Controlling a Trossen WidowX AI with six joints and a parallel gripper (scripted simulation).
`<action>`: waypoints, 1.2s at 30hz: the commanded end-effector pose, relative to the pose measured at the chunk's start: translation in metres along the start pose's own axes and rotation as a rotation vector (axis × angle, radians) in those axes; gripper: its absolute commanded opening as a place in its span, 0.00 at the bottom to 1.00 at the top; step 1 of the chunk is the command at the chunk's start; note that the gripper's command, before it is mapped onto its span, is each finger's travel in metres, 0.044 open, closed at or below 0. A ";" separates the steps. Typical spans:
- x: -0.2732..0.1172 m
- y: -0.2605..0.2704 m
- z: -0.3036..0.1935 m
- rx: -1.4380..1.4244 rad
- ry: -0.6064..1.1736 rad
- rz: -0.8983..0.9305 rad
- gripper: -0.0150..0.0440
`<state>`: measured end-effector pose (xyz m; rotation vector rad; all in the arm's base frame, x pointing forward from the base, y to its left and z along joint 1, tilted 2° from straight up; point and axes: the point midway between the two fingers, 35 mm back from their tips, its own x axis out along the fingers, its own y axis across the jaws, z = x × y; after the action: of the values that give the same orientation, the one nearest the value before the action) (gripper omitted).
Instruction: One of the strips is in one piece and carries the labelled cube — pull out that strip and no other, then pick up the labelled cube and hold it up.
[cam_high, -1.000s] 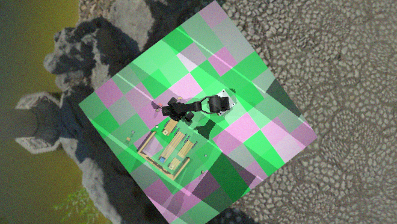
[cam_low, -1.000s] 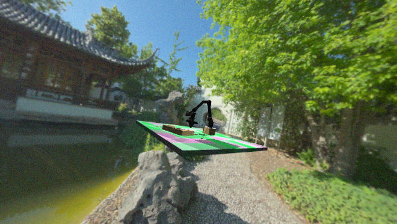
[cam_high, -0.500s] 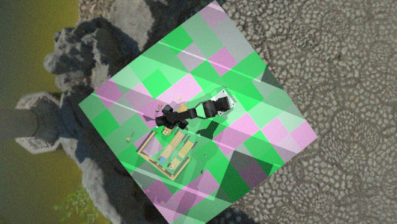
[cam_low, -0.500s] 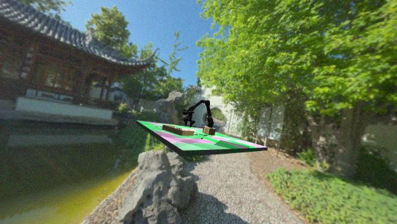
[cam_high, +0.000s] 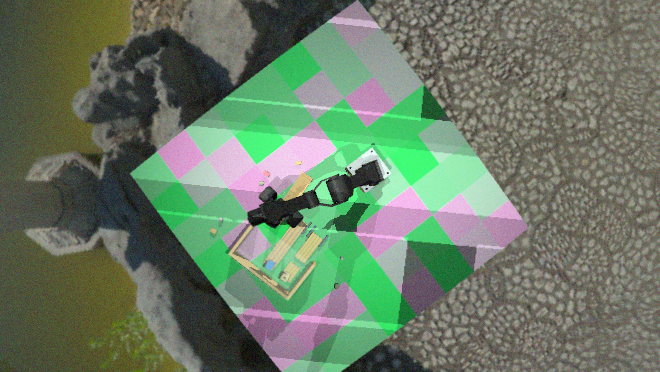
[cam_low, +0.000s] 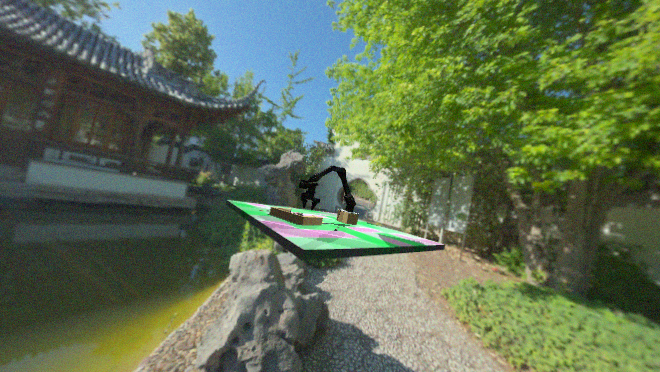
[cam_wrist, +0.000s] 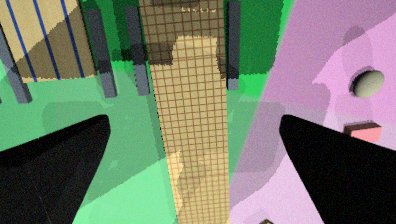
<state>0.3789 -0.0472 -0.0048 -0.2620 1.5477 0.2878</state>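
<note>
Gripper (cam_wrist: 195, 150) wide open, holding nothing, poised above the gridded strip (cam_wrist: 192, 125). Strip flat on the table (cam_wrist: 60, 120), running between the two fingers and touching neither; far end between grey rails (cam_wrist: 137, 55). A blue-lined strip (cam_wrist: 47, 35) to the left. Blue cube (cam_high: 270, 265) inside the frame (cam_high: 240, 257), well apart from the gripper; label unreadable. Pink block (cam_wrist: 365, 131) and pale ball (cam_wrist: 369, 84) at right.
</note>
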 end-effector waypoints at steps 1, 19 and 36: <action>0.000 0.001 0.015 0.005 0.003 0.006 1.00; -0.002 0.010 0.079 0.005 -0.002 0.007 0.91; 0.026 0.010 0.080 0.005 -0.002 0.007 0.68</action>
<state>0.4528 -0.0108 -0.0206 -0.2601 1.5353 0.2897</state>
